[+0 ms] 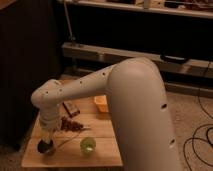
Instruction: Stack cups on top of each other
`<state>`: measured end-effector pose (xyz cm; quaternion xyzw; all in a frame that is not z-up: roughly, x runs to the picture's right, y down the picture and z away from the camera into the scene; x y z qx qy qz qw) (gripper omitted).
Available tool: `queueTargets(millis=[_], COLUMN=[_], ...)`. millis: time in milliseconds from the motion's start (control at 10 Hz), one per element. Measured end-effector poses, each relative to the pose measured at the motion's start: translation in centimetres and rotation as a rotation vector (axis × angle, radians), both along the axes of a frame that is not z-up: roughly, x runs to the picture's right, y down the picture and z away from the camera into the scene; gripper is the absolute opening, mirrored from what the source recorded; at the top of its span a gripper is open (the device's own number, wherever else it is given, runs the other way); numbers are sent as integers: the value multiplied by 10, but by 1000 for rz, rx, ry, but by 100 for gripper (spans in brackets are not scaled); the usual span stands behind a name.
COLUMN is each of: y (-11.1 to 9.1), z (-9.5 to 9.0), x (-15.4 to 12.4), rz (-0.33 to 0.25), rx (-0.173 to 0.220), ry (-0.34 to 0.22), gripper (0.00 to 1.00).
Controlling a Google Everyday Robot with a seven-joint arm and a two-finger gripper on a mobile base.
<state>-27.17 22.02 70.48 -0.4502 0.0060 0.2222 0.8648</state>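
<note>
On the near left corner of the low wooden table, the gripper hangs at the end of the big white arm. It sits right over a dark, dull-shining cup. From where I stand the two run together, so I cannot tell whether the part-open gripper is holding the cup. I also cannot tell whether it touches the rim or hangs just above it.

The arm sweeps in from the right foreground, reaches left across the table to a rounded joint, then drops straight down to that corner.

The translucent green cup stands upright near the table's near edge, to the right of the dark cup and clearly apart from it. Nothing is stacked on or in it.

Between the two cups and a little farther back lies a loose brownish heap. Beyond that is a small dark rectangular object. The yellow-orange bin sits toward the far right of the tabletop, partly behind the arm.

Along the far wall runs a long grey rail, and dark cables loop on the floor to the right.
</note>
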Motion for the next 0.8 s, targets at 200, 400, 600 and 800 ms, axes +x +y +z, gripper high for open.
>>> queueTargets(millis=[200, 400, 600, 800], y=[6, 11, 17, 19], z=[-1, 5, 19, 30], x=[0, -2, -2, 0], rz=[-7, -9, -7, -7], rx=[1, -7, -16, -5], ry=[0, 1, 4, 25], gripper=[54, 54, 53, 39])
